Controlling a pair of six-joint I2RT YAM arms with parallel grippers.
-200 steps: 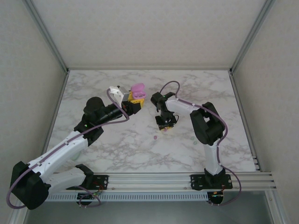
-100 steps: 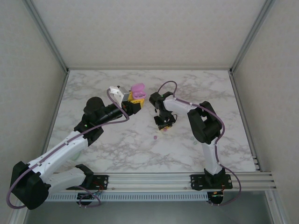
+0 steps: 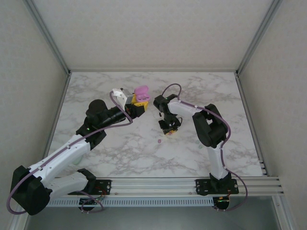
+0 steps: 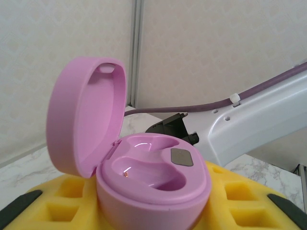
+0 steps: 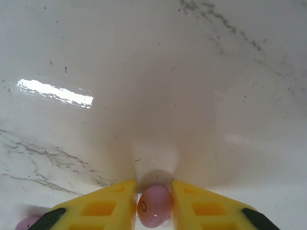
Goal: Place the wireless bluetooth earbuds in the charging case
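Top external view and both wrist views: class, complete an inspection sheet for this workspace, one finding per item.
Surface: marble table, pale with grey veins.
Job's things: charging case, pink, lid open, both sockets empty; pink earbud between the right fingers; loose pink earbud and pale green earbud lying on the table.
Clutter: nothing seen.
Grippers: left gripper shut on the charging case; right gripper closing on the pink earbud, down at the table.
Cables: purple cable looping along each arm.
Surroundings: walls, aluminium frame.

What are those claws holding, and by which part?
Left claw grips the pink case by its base; right claw is closing on a pink earbud by its sides.
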